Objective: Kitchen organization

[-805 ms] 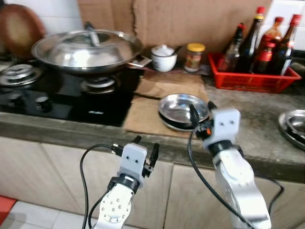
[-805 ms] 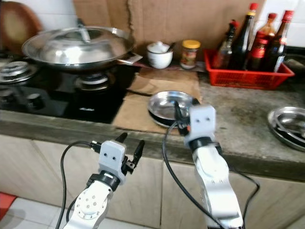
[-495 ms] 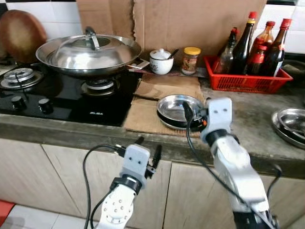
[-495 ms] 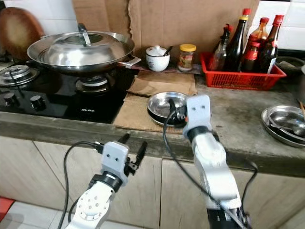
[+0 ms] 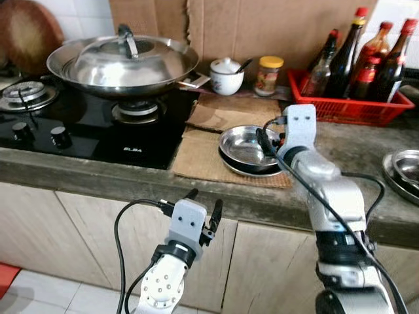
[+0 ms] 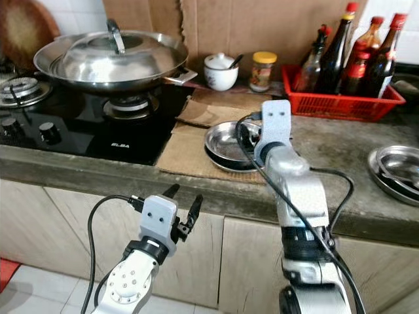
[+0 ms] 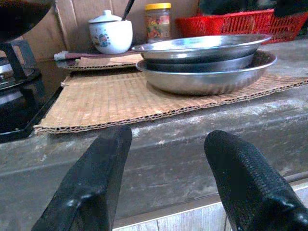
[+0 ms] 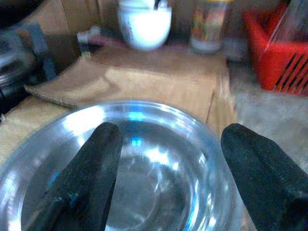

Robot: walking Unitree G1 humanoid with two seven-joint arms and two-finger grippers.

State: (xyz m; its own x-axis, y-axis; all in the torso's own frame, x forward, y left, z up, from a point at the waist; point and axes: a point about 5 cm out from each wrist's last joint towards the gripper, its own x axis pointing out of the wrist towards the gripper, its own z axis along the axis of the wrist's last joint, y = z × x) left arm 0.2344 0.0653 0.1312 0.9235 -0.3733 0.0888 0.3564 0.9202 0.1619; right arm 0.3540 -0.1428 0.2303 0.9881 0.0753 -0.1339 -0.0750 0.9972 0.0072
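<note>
Bowls (image 5: 247, 149) sit stacked on cardboard (image 5: 216, 157) at the front of my desk (image 5: 353, 163), just right of the black hob (image 5: 85, 127). From my left wrist view I count a shallow steel bowl nested in a wider one. My right gripper (image 8: 168, 178) hangs over the stack, jaws wide apart, one finger (image 8: 89, 175) on each side of the rim, aimed nearly level over the top bowl; I can't tell if they touch it. My left gripper (image 5: 201, 210) is low, about level with the desk top, facing the desk's front edge, jaws apart and holding nothing. Its fingertips (image 7: 96, 178) point at the desk's front lip, level with the cardboard.

Wok (image 5: 124, 65) with a lid sits on the hob's burner. White pot (image 5: 226, 76) with a spoon and a yellow-capped jar (image 5: 268, 75) stand at the back against more cardboard. Red basket (image 5: 353, 108) of sauce bottles (image 5: 376, 59) is back right. Steel plate (image 5: 404, 171) lies at the far right edge.
</note>
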